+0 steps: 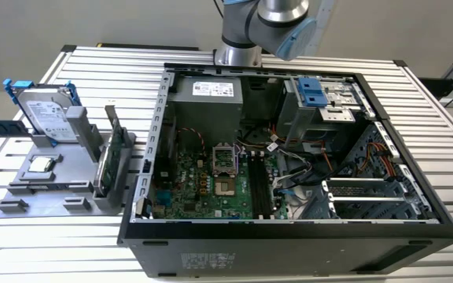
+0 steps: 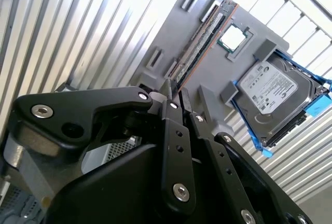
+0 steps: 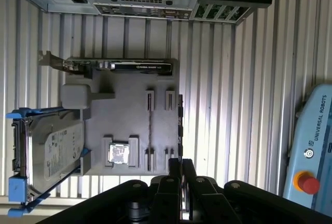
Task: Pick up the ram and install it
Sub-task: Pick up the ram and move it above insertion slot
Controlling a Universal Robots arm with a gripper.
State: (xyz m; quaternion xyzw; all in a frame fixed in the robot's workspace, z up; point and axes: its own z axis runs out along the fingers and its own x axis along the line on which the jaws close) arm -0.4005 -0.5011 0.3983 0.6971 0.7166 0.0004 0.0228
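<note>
One ram (image 2: 205, 40) is standing on edge in the grey holder (image 3: 129, 112), the gripper (image 3: 181, 161) hanging well clear, fingers closed on another. Likely light, stiff, fragile: grasping its flat faces mid-length is seeming safest.

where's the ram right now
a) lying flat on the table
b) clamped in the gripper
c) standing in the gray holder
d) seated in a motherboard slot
b: in the second wrist view the ram is clamped between the gripper's fingers, and the gripper is clear of the gray holder.
</note>
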